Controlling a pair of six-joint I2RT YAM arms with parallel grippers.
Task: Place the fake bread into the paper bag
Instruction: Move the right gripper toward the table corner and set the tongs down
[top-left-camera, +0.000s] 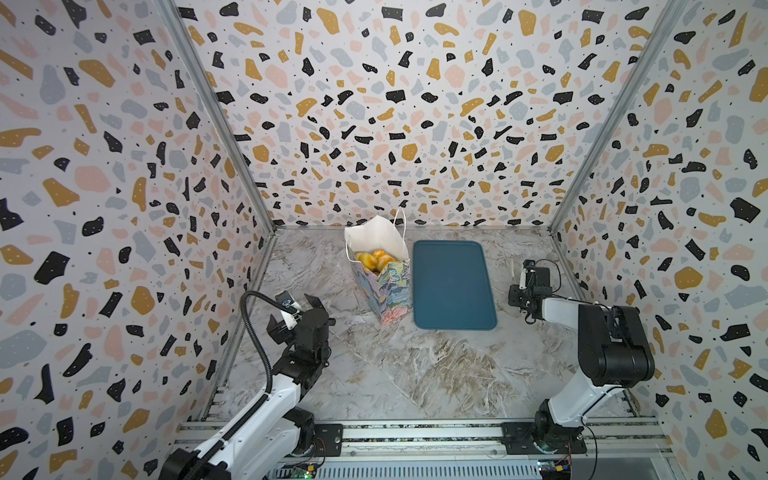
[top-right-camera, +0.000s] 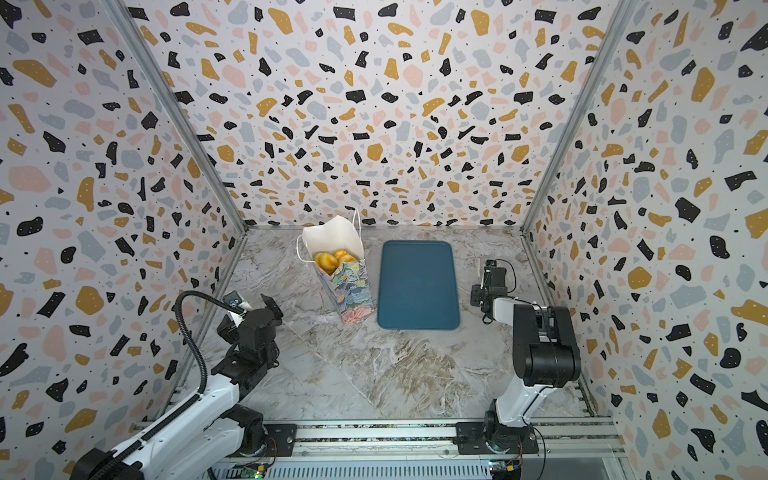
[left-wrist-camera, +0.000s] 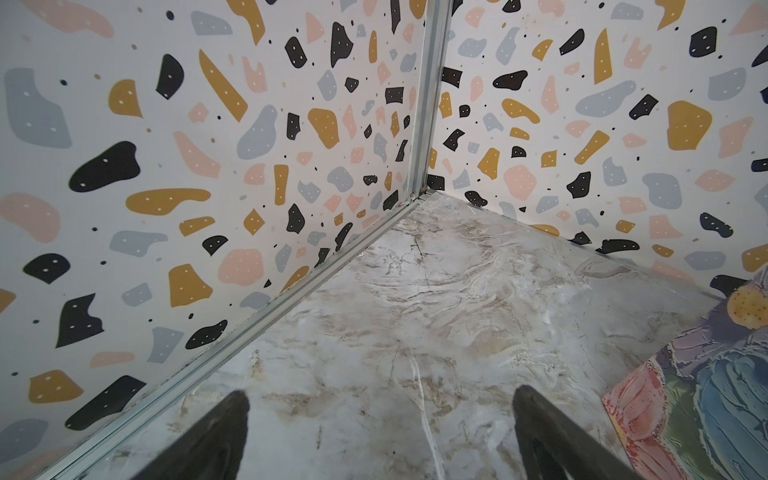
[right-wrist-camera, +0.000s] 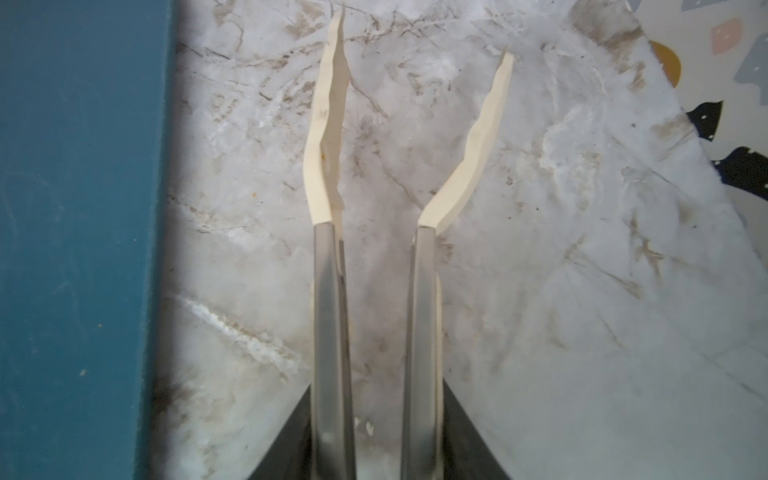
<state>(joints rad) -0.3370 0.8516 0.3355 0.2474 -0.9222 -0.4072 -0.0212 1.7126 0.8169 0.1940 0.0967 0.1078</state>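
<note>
The paper bag stands upright toward the back of the table, its mouth open and white inside. Several pieces of golden fake bread lie inside it. A lower corner of the paper bag shows in the left wrist view. My left gripper is open and empty, near the left wall, in front and left of the bag. My right gripper is shut on metal tongs. Their cream tips are apart with nothing between them, over bare table.
A flat dark-blue tray lies just right of the bag, and nothing shows on it. The tongs hang right of its right edge. Terrazzo-patterned walls close in the left, back and right. A metal rail runs along the front.
</note>
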